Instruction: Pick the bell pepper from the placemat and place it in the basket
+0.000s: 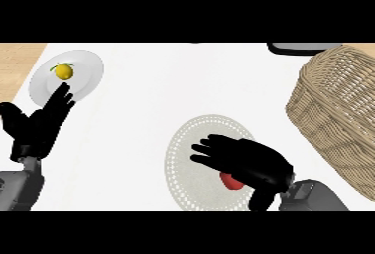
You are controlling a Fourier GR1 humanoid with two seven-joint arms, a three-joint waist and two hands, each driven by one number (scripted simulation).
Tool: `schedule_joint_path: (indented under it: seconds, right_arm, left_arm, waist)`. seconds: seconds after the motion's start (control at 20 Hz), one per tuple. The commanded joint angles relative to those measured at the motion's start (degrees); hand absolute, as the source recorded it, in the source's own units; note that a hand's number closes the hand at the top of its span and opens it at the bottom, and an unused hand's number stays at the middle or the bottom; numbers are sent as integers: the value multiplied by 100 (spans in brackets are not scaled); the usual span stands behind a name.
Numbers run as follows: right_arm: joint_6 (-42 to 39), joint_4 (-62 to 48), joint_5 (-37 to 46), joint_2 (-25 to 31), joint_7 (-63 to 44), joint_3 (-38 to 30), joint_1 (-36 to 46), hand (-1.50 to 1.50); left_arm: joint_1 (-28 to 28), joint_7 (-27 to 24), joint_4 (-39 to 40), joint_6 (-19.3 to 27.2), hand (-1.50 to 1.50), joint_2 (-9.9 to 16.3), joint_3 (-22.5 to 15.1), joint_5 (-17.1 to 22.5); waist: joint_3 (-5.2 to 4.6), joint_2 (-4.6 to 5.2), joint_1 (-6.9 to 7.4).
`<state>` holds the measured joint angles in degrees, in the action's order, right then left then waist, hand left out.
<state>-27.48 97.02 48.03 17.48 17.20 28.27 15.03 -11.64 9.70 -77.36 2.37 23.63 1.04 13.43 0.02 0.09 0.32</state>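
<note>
A red bell pepper (232,182) lies on the round white placemat (192,149) near the view's lower middle, mostly hidden under my right hand (249,159). That hand hovers over the pepper with its fingers spread and relaxed toward the left, not closed on it. The woven wicker basket (338,114) stands at the right edge, to the right of the placemat. My left hand (40,124) rests open at the left, fingers pointing up.
A white plate (81,67) with a yellow lemon (64,72) on it sits at the far left, just above my left hand's fingertips. A dark object (296,47) shows at the top edge behind the basket. Wooden surface (16,62) shows at the left.
</note>
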Motion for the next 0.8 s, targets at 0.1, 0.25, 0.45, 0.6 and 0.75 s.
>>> schedule_joint_path:
  seconds: [0.1,0.25,0.45,0.6,0.75]
  right_arm:
    - [211,-885,602,30,483,7,119,-150]
    - [374,-819,877,60,574,-20,-100,-150]
    - [176,-1003,964,-45,897,-298,146,-150]
    - [373,-1713,909,20,1427,-595,466,-150]
    - [399,-1535,1088,-214,1430,-449,134,-150]
  left_arm:
    - [152,40,-138,-72,0,-148,82,-174]
    - [227,359,-556,196,0,-394,-42,-398]
    - [-229,416,-132,-210,0,-166,408,-319]
    - [22,380,-255,-464,0,-113,467,-221]
    - [44,483,-449,-155,0,-471,254,-602]
  waist:
    - [-1,-9,-8]
    - [-1,-14,-16]
    - [-2,-10,-30]
    - [-1,-4,-5]
    - [-1,-11,-23]
